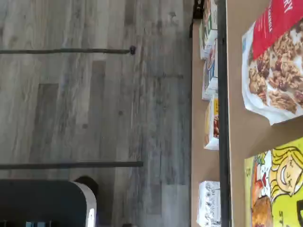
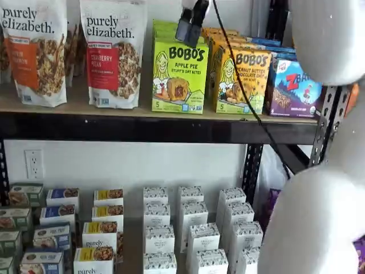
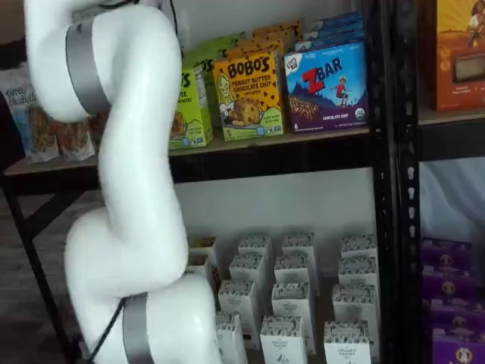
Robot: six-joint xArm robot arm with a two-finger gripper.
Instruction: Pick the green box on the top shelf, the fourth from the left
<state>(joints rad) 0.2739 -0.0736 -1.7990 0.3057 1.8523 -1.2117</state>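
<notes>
Jaws (image 2: pixel 191 25) hung over the floor, out in front of the green Bobo's Apple Pie box (image 2: pixel 179 76) at the top shelf (image 2: pixel 142 128) front edge, not yet lined up for a top-down grab; spread couldn't be told.

Green box (image 2: pixel 179 76): lime-green upright carton, front reads "BOBO'S APPLE PIE", cartoon blonde girl at left, baked oat bite pictured in the middle, a "5" at the lower left corner. Stands square at the front edge of the top shelf (image 2: pixel 142 127), more green cartons lined up behind it. Top shelf: tan board, thick black front rail, black perforated upright at its right end. In a shelf view the box (image 3: pixel 189 106) is half hidden, only its right part showing.
</notes>
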